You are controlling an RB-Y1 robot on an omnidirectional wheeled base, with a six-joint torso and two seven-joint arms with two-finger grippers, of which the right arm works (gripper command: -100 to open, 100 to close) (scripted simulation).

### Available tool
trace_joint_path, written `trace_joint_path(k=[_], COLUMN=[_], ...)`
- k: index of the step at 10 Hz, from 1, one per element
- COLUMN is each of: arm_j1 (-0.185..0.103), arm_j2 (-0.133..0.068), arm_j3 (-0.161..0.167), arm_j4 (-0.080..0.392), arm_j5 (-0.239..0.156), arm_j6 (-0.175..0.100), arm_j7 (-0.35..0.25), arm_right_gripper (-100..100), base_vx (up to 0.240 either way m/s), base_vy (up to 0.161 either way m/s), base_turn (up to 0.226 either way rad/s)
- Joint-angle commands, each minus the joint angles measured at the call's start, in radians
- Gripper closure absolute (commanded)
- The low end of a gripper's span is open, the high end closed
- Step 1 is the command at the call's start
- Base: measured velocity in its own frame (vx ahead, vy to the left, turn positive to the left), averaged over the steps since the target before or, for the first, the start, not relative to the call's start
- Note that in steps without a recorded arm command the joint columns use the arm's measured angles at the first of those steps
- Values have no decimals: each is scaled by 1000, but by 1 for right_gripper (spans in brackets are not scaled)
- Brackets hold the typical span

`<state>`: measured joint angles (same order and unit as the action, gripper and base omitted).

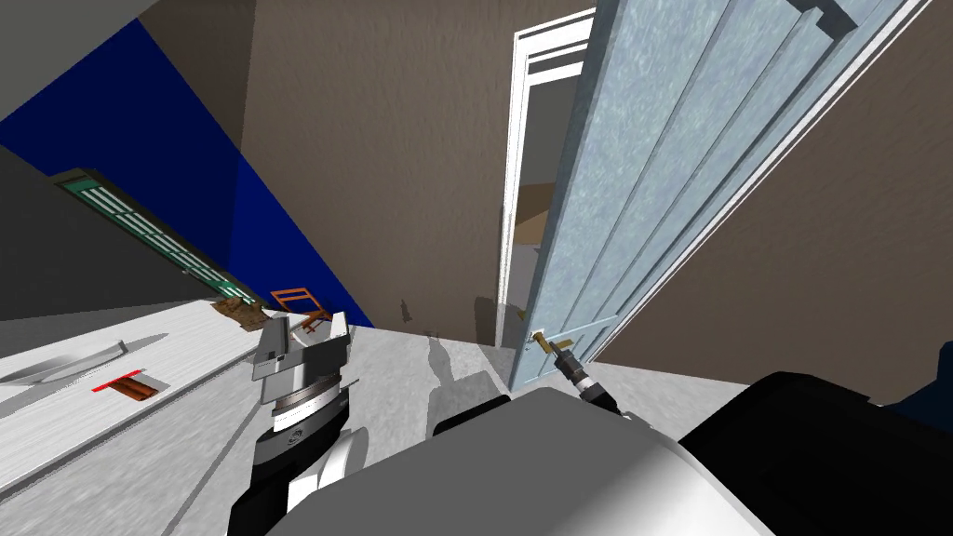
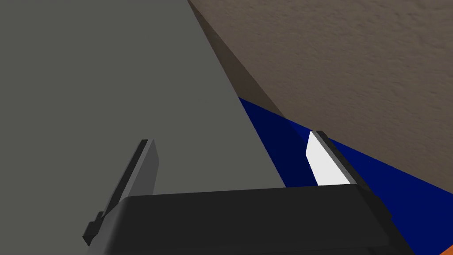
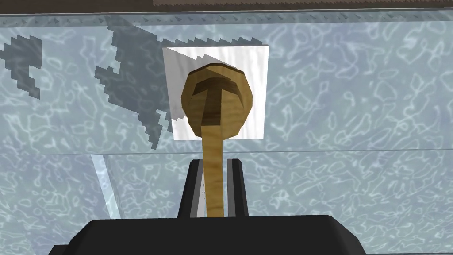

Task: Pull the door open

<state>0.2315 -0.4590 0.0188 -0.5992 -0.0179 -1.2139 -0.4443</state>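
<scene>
Gripping the golden-brown lever handle (image 3: 216,106) of a pale blue door (image 1: 651,186), the robot's right claw (image 3: 214,166) was clamped shut on the lever, one thin finger pressed to each side of it. The lever ran from a rounded boss straight back between the fingers to the claw's dark body. Behind the boss, a square white plate (image 3: 259,88) lay flat against the mottled blue door face, and jagged grey shadows fell across the panel beside it.

From the head camera, the right arm reached forward past the chest to the door's handle edge, low on the door, where the claw met the small brass-coloured handle. The door stood ajar. A gap separated its handle edge from the white door frame (image 1: 514,186), and tan and white shapes showed through the opening, too indistinct to name. Raised mouldings ran the length of the door. Brown walls stood on either side of the doorway above a light grey floor (image 1: 419,372).

The left arm was held up on the robot's left side, well apart from the door. The fingers of the left claw (image 2: 232,146) stood wide apart, with nothing between them. Beyond that arm, an orange frame (image 1: 300,302) rested at the foot of a deep blue wall (image 1: 186,186).
</scene>
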Motion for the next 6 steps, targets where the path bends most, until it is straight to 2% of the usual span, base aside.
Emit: trace_joint_path(k=[1, 2, 3, 4, 6], arm_j1=[0, -28, -36, -61, -70], arm_j2=[0, 10, 12, 19, 22], arm_j3=[0, -2, -3, -6, -8], arm_j4=[0, 17, 20, 33, 38], arm_j5=[0, 33, 41, 66, 76], arm_j6=[0, 6, 8, 13, 15], arm_j7=[0, -7, -9, -14, -15], arm_right_gripper=[100, 100, 100, 100, 100], base_vx=[-98, -136, -207, -248, -124], base_vy=[-32, 1, -36, -43, -31], base_turn=[42, -45, -6, -18, -25])
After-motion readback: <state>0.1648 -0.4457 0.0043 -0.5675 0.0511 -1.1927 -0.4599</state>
